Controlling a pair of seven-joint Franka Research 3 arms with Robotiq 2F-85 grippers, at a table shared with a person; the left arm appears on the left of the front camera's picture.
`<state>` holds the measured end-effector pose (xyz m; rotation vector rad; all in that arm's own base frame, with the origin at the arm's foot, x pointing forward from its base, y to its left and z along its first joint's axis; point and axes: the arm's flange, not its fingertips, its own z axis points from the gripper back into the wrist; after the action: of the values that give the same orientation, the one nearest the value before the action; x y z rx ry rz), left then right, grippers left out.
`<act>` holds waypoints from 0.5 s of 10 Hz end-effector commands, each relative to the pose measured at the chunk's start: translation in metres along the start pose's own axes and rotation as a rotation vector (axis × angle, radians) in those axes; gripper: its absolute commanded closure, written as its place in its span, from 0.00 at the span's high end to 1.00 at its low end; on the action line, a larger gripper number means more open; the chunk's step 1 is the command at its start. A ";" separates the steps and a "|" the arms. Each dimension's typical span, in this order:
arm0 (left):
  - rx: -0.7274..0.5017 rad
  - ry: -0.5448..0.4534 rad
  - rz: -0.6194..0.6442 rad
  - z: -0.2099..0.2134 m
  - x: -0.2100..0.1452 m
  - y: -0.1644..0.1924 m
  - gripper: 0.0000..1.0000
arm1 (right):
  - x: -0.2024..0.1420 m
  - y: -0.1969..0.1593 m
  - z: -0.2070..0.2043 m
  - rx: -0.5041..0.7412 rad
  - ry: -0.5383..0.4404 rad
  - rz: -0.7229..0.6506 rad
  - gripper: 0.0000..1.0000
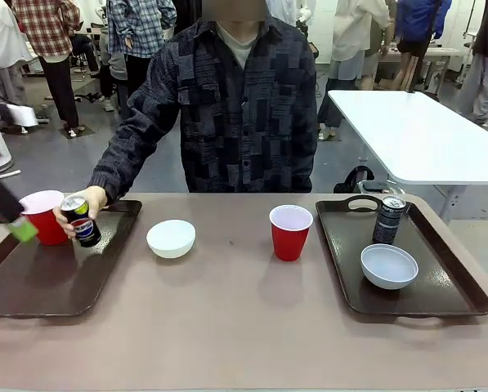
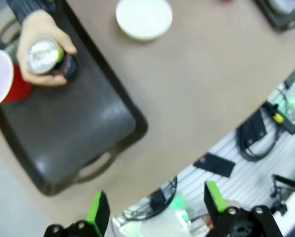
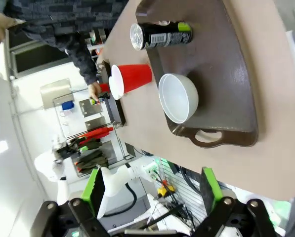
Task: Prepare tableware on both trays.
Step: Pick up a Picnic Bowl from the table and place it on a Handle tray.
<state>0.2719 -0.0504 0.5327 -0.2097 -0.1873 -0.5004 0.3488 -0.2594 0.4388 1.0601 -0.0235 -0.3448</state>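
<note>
Both robot grippers are raised with jaws wide apart and empty: the left gripper (image 2: 152,215) looks down on the left tray (image 1: 55,282), and the right gripper (image 3: 149,192) is off the near rim of the right tray (image 1: 350,253). The right tray appears to lack only a cup. It carries a can (image 1: 389,219) upright at its far end and a bowl (image 1: 388,266) nearer the robot. On the left tray a cup (image 1: 43,216) stands at the far end, and a person's hand (image 1: 94,198) holds a tilted Pepsi can (image 1: 82,220) just beside it, apparently setting it down. A second bowl (image 1: 171,238) and a second cup (image 1: 290,232) sit on the brown table (image 1: 227,327) between the trays, likely one bound for each. Behind the person are a white table (image 1: 423,131) and standing onlookers on a grey floor.
</note>
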 end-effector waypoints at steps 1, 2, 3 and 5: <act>0.015 -0.007 -0.007 -0.011 -0.016 0.003 1.00 | -0.003 -0.001 -0.001 0.005 -0.001 0.000 1.00; 0.014 -0.006 -0.008 -0.013 -0.016 0.003 1.00 | -0.003 -0.001 -0.001 0.005 -0.001 0.000 1.00; 0.016 -0.006 -0.004 -0.013 -0.017 0.003 1.00 | -0.003 -0.001 -0.001 0.005 -0.001 0.000 1.00; 0.022 -0.021 -0.001 -0.016 -0.014 -0.001 1.00 | -0.003 -0.001 -0.001 0.005 -0.001 0.000 1.00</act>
<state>0.2674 -0.0448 0.5360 -0.2051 -0.1910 -0.4937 0.3487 -0.2593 0.4389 1.0601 -0.0237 -0.3447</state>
